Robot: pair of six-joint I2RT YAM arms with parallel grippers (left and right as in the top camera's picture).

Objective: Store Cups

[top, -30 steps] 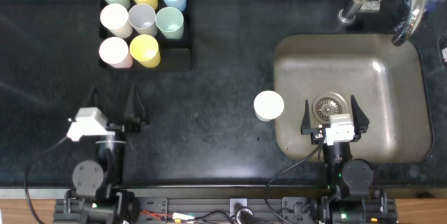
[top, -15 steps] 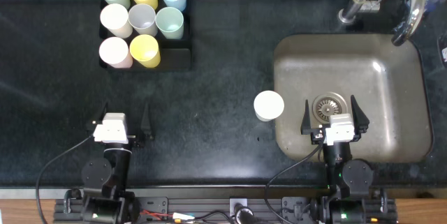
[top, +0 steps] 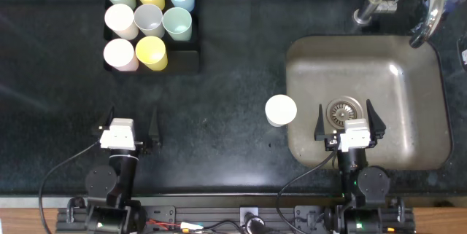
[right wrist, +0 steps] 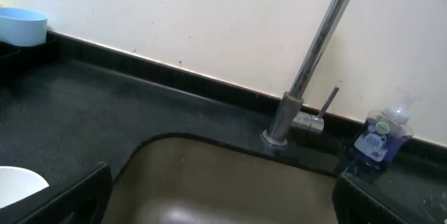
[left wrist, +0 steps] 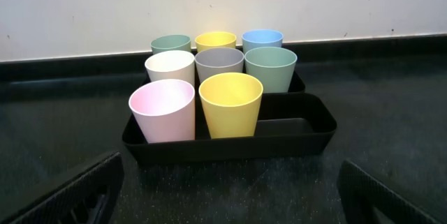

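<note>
left gripper (top: 132, 123): jaws spread wide, nothing held, well above the bench (top: 219, 146) close to its own base. right gripper (top: 346, 117): likewise spread and empty, hanging over the near part of the sink (top: 394, 81).

task items: the black tray (left wrist: 230, 147) sits straight ahead of the left gripper, well apart from it. it holds eight upright cups, mouths up, one per compartment. the pink cup (left wrist: 162, 109) and the yellow cup (left wrist: 230, 102) fill the row nearest that gripper. the compartment beside the yellow cup, on the gripper's right, is vacant.

outstanding item: one white cup (top: 280, 110) stands alone on the bench, off the right gripper's left side and near it, just outside the sink rim.

assessment: the task appears one cup short of complete. the vacant compartment is evidently reserved for the white cup. both grippers are set wide, which suits closing on a cup wall. the right arm stands nearer the cup, the left nearer the tray, so a reach across the middle is likely. risk: the neighbouring yellow cup stands close to the open slot and could be knocked during placement.
</note>
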